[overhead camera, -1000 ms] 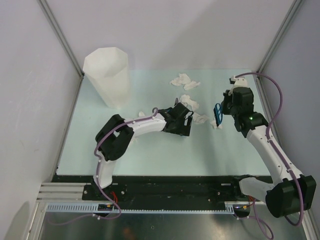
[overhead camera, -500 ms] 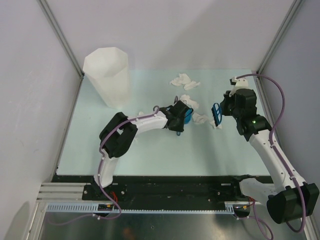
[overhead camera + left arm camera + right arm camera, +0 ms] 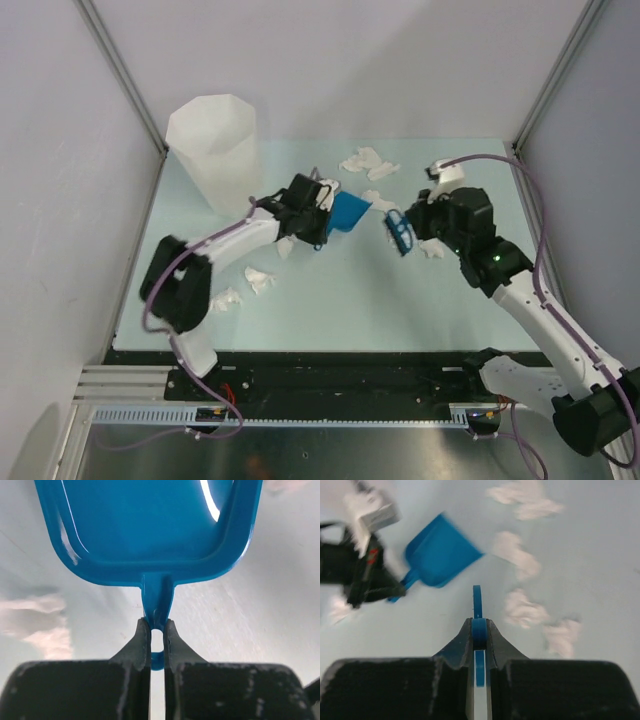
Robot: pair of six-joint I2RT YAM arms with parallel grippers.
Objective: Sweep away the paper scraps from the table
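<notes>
On the table, right of the white bin, the left gripper was spread a second ago. It now pinches the handle of the blue dustpan and has shifted it slightly left and away, so sweeping can begin. The right gripper, clamped on the blue brush, has shifted leftward. Paper scraps lie far-centre, beside the brush and near-left. The brush's bristles are unclear, and the left wrist view crops the pan's mouth.
</notes>
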